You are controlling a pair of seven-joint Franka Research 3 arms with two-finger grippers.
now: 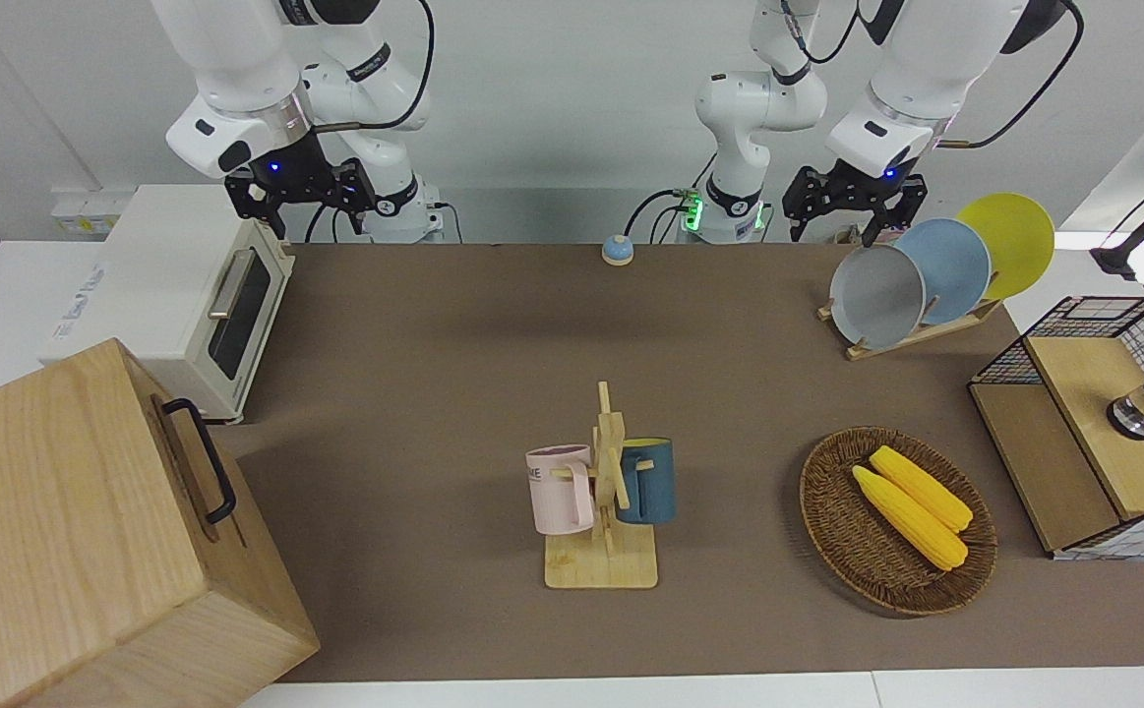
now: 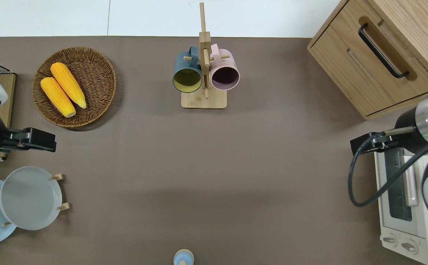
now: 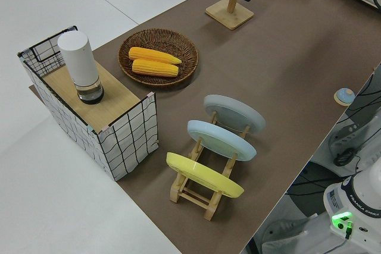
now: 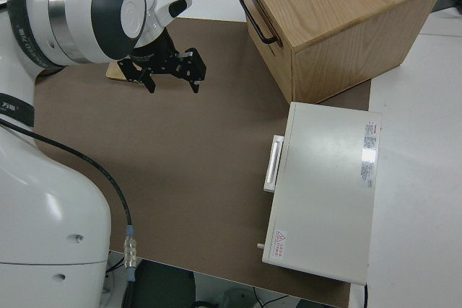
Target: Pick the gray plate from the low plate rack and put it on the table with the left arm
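The gray plate [image 1: 876, 295] leans in the slot of the low plate rack [image 1: 916, 332] nearest the table's middle, at the left arm's end of the table [image 1: 453, 374]. It also shows in the overhead view [image 2: 29, 197] and the left side view [image 3: 234, 114]. My left gripper [image 2: 39, 140] is open and empty, up in the air over bare table between the rack and the wicker basket; it also shows in the front view [image 1: 835, 226]. My right gripper [image 1: 301, 211] is open and parked.
A light-blue plate [image 1: 950, 267] and a yellow plate [image 1: 1009, 241] share the rack. A wicker basket [image 2: 99, 66] holds two corn cobs. A mug stand [image 2: 204, 99], a wire box [image 1: 1083, 433], a toaster oven [image 1: 198, 295], a wooden cabinet [image 1: 70, 531] and a small bell [image 1: 617, 250] stand around.
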